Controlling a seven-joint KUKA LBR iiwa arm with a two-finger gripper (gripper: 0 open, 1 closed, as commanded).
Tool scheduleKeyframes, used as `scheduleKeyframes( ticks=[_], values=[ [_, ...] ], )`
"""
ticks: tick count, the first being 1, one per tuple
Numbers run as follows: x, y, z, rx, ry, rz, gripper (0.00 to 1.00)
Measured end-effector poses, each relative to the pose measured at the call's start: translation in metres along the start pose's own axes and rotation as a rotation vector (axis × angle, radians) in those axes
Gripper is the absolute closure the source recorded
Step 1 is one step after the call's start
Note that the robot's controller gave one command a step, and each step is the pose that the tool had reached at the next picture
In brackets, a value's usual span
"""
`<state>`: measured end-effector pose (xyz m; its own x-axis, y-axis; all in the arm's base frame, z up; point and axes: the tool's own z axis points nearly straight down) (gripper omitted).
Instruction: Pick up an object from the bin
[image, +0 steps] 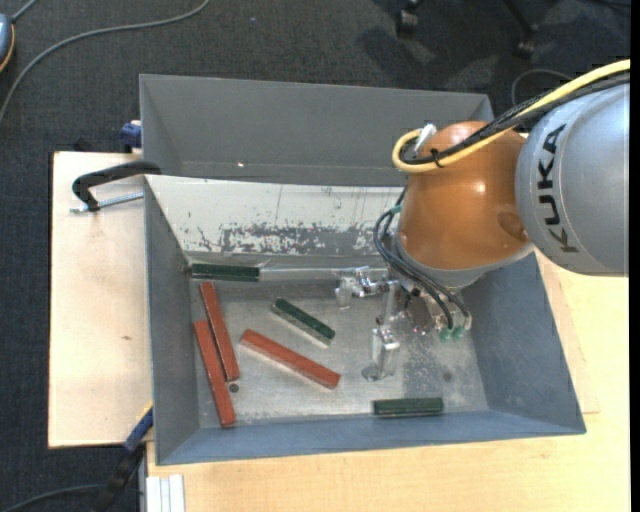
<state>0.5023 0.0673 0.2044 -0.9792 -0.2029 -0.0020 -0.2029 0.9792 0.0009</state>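
From where I stand, the grey metal bin (300, 130) holds six slim bars scattered on its scuffed floor. The silver-grey arm (590, 190) comes in from the right, and its rounded orange wrist cover (460, 200), with a yellow cable (420, 145) looped over the top, hangs over the right half of the bin.

Below the cover, the gripper (368, 322) is low in the bin, right of centre. Its two metal fingers (381, 350) stand spread well apart, with nothing between them. One points toward the back wall and the other toward the front. Bare floor lies under the gap.

The nearest thing is a short dark green flat bar (303, 320), lying at a slant just left of the gripper and clear of both fingers. In front of it lies a longer red-brown flat bar (290, 358), also slanted. Its right end is near the tip of the front-pointing finger, and I cannot tell whether the two touch.

A second dark green bar (407, 406) lies flat along the foot of the front wall, in front of the gripper. A third dark green bar (225, 270) sits at the back left corner, along the base of the back wall.

Two more long red-brown bars (217, 330) lie side by side along the left wall, well apart from the gripper, one a little nearer the front than the other.
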Motion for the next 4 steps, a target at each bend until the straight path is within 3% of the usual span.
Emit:
scheduleKeyframes(
  ticks=[1, 2, 3, 4],
  values=[
    [-0.052, 0.039, 0.136, -0.001, 0.003, 0.177, 0.00],
    [-0.017, 0.040, 0.133, 0.000, 0.000, 0.159, 0.00],
    [-0.020, 0.039, 0.130, 0.000, -0.008, 0.159, 1.00],
    [-0.014, 0.065, -0.010, 0.000, -0.011, -0.145, 1.00]
  ],
)
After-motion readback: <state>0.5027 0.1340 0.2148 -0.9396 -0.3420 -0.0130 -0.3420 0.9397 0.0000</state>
